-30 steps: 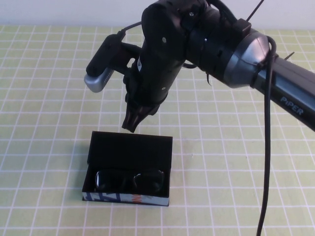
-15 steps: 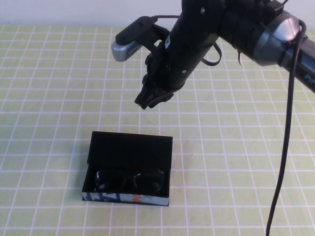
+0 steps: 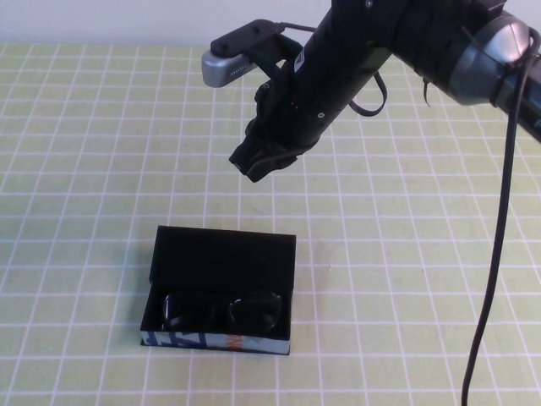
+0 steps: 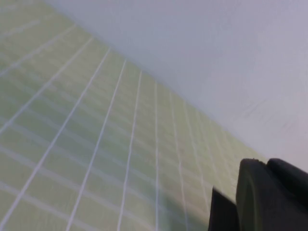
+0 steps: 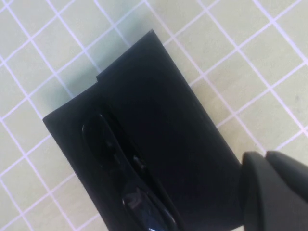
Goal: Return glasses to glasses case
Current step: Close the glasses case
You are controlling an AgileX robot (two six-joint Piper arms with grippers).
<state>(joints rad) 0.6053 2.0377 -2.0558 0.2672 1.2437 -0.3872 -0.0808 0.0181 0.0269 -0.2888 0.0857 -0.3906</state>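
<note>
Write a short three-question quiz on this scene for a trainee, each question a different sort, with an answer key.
1. True or false: the glasses lie inside the glasses case.
2. The right gripper is: A) touching the case lid, B) raised above the table behind the case, C) gripping the glasses.
3. Fill in: the case lid stands ____.

The left gripper shows only in its wrist view, above bare table.

Key: 1 true; 2 B; 3 open.

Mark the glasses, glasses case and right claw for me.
glasses [image 3: 221,310], high view, bridge between the lenses.
glasses case [image 3: 223,254], high view, open lid lining.
right claw [image 3: 254,166], high view, fingertips above the case.
</note>
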